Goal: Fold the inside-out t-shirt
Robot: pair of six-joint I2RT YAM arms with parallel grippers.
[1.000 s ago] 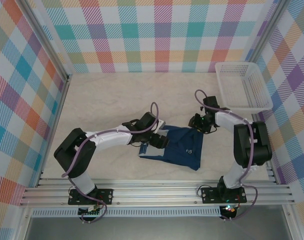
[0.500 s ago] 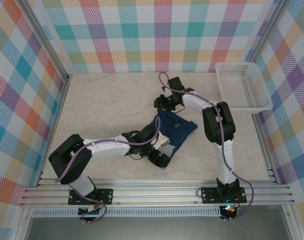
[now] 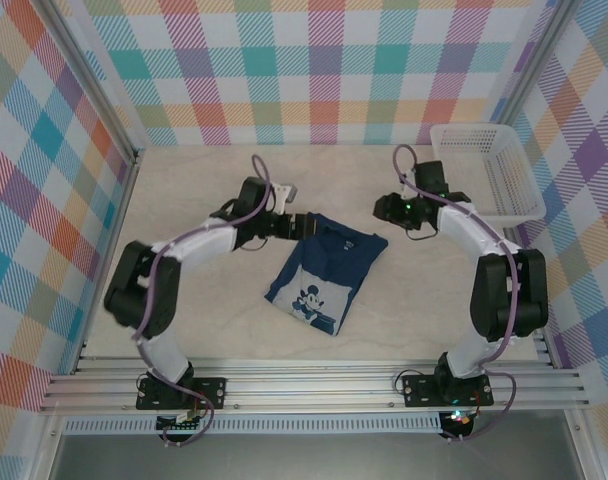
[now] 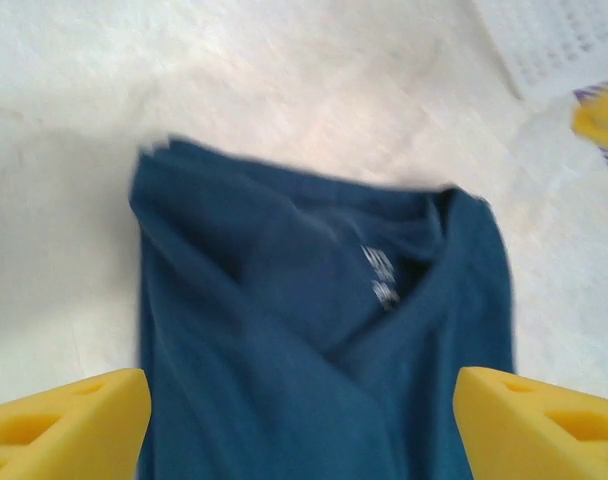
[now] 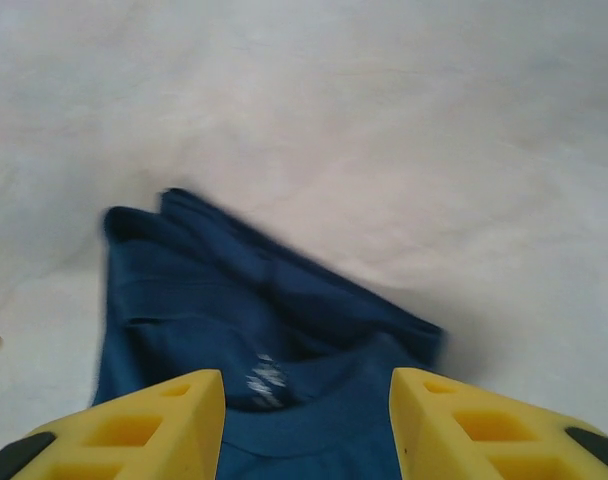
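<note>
I see the dark navy blue soft cloth t-shirt [image 3: 334, 250] lying flat on the pale beige table top [image 3: 204, 310], in the middle of the top picture. It is folded into a long shape that leans from upper right down to lower left. A lighter blue patch with a cartoon mouse [image 3: 306, 298] shows on its lower part.

My left gripper [image 3: 302, 226] sits at the upper left edge of the t-shirt. Its jaws are wide apart and hold nothing. In my left wrist picture the two yellow fingers [image 4: 69, 425] stand in the bottom corners, and the blue cloth runs down between them. They do not touch the cloth. A small white tag [image 4: 382, 277] shows inside the neck hole, right of the middle (it is a bit blurry).

My right gripper [image 3: 381, 208] is near the upper right corner of the t-shirt, with a strip of bare table between them. Its jaws are apart too, with nothing in them. In my right wrist picture the yellow fingers [image 5: 134, 430] sit at the bottom edge, and the neck of the t-shirt lies between them.

A white plastic mesh basket [image 3: 489, 180] stands in the upper right of the top picture, well apart from the t-shirt.
</note>
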